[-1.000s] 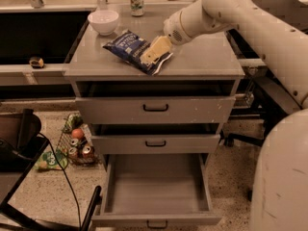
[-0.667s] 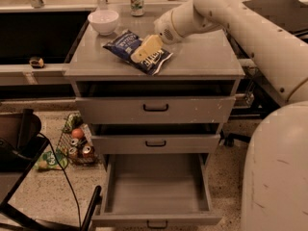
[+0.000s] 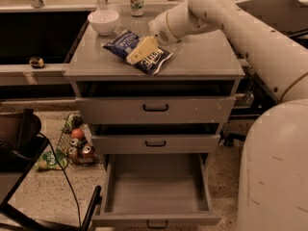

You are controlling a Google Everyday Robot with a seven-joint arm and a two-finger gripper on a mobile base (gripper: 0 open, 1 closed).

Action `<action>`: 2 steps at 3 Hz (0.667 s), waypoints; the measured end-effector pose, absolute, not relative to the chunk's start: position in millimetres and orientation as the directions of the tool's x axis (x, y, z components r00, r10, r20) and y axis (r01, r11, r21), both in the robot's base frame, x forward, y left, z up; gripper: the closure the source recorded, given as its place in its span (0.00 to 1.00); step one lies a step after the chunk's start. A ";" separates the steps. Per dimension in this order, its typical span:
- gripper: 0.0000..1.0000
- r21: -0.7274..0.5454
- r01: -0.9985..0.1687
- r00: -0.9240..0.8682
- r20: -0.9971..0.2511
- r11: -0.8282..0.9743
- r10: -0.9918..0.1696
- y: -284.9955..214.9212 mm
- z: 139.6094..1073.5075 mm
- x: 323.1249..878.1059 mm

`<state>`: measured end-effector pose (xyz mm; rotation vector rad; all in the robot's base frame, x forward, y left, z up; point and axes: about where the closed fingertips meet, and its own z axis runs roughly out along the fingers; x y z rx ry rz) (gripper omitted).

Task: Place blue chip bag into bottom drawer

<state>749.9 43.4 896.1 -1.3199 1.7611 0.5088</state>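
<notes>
Camera view: gripper (image 3: 140,51) hovering above blue chip bag (image 3: 120,43), desk (image 3: 202,61) under the bag, grip state can't tell; bottom drawer (image 3: 156,189) open, low beneath the bag

Thick rounded cream-white arm (image 3: 250,37), dotted with small screws, ends in a pale yellowish gripper (image 3: 135,56) over the cabinet top (image 3: 207,61).

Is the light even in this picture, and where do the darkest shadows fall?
Camera view: the light is warm and dim, not even. The cabinet top is lit best, where the gripper sits over the blue chip bag. The darkest shadows fill the gaps above the two upper drawers. The open bottom drawer is softly lit inside, without glare.
</notes>
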 end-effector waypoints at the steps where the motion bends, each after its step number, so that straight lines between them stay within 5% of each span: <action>1: 0.00 -0.164 -0.921 -0.091 -0.791 0.352 -0.605 57.7 886.0 753.6; 2: 0.00 -0.160 -0.918 -0.110 -0.776 0.363 -0.621 68.2 875.5 761.2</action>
